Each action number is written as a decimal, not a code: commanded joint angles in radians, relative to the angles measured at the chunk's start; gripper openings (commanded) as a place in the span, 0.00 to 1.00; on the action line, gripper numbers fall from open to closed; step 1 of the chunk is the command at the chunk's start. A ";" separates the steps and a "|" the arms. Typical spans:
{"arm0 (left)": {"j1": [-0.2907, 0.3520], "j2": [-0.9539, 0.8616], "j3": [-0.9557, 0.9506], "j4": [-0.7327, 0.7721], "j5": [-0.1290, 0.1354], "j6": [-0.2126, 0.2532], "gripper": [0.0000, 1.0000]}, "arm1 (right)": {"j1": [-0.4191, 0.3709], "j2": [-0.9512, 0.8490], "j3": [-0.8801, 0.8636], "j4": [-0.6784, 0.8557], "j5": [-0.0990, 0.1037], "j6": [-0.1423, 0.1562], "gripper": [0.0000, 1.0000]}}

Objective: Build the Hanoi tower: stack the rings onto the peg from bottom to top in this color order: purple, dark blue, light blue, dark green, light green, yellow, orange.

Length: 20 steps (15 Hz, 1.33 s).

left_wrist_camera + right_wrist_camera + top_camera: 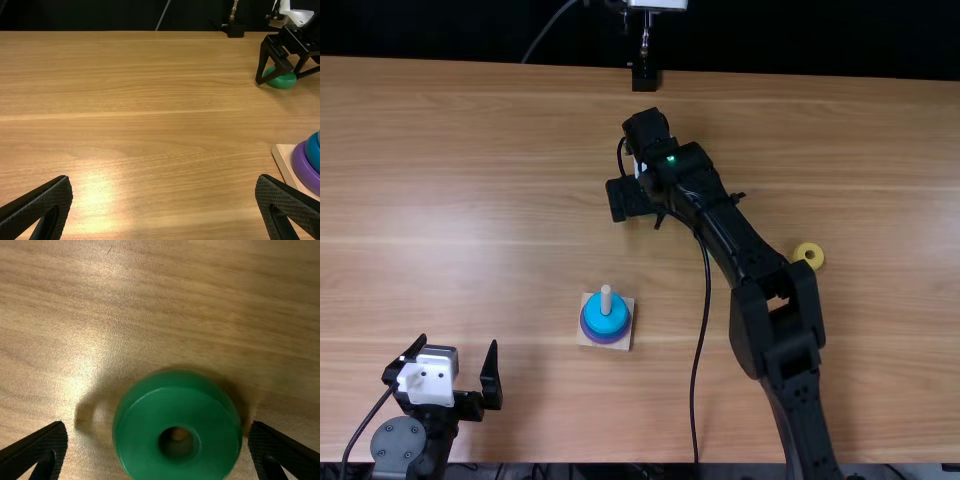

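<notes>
"Right hand (630,198)?"

"Released, fingers apart around the glossy green ring (140,440) at the grainy tabletop (470,200)."

"Left hand (458,343)?"

"Released, textured fingers spread. A smooth blue ring (613,321) over a purple ring (302,169) circles the peg (606,300)."

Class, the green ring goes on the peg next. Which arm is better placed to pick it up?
Right, I'd judge: the right tool is at the green ring, open fingers on either side. The left tool is by the near edge of the table, well away from that ring.
</notes>
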 commanded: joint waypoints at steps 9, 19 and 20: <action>0.012 -0.016 -0.110 -0.073 -0.004 0.012 1.00 | 0.029 0.013 0.032 -0.003 0.002 -0.005 0.00; 0.012 -0.016 -0.110 -0.073 -0.004 0.012 1.00 | 0.069 -0.270 0.048 -0.294 -0.001 -0.067 0.00; 0.012 -0.016 -0.110 -0.073 -0.004 0.012 1.00 | 0.077 -0.311 0.047 -0.336 -0.003 -0.065 0.00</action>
